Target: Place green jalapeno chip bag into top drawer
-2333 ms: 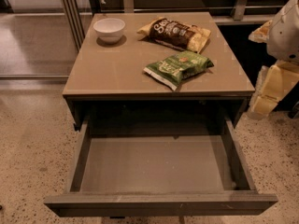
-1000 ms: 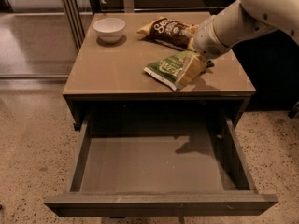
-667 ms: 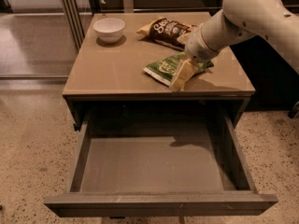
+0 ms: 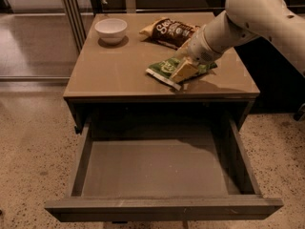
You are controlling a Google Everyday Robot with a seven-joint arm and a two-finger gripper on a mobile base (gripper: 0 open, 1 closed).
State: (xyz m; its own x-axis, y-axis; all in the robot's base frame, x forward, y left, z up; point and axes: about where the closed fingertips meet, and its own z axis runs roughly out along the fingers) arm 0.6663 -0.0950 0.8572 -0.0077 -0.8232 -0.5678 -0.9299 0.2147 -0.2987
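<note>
The gripper (image 4: 184,71) stays low on the green bag (image 4: 163,67), which lies unmoved near the front right edge of the table (image 4: 109,75); its grasp cannot be told. Bare tabletop stretches left to a white bowl (image 4: 111,29), and a brown bag (image 4: 169,31) lies behind. Below, the top drawer (image 4: 162,208) stands pulled out, showing its bare bottom.

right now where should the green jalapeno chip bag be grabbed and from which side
Take the green jalapeno chip bag across its narrow width near the middle, probably from above. It lies flat on the table, slanting front-left to back-right, so no edge stands up for a side approach. The gripper is over its right half.
</note>
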